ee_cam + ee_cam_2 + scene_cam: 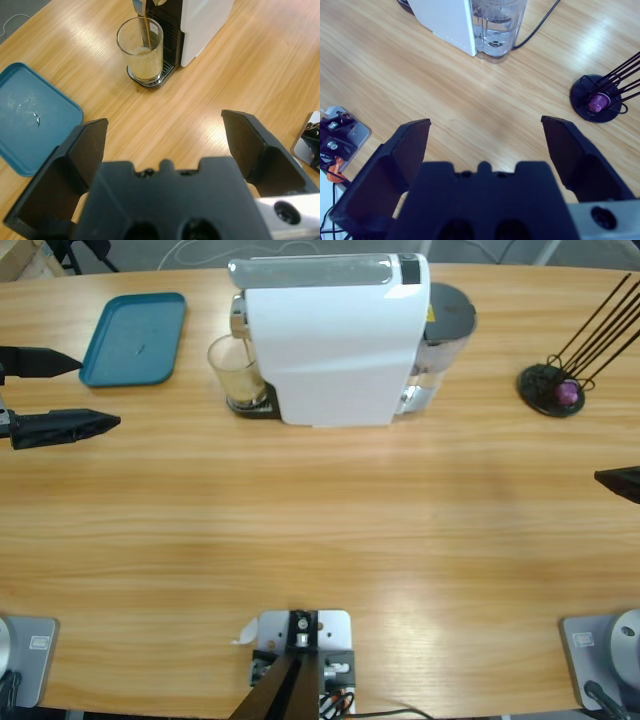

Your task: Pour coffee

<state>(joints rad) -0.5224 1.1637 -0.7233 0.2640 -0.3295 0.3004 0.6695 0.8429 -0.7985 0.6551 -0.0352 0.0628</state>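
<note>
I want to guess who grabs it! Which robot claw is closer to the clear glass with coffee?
Left. The left gripper waits open beside the blue tray, nearer the clear glass tumbler. The right gripper sits open at the table's far edge.

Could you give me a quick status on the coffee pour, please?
Left pincer and right pincer open, empty. Coffee streaming into glass under white machine. Nothing blocking the glass.

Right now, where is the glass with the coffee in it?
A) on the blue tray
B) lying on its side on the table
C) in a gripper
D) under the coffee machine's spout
D: the glass stands upright on the coffee machine's drip tray, and a thin brown stream of coffee runs into it from the spout; the blue tray beside it holds no glass.
</note>
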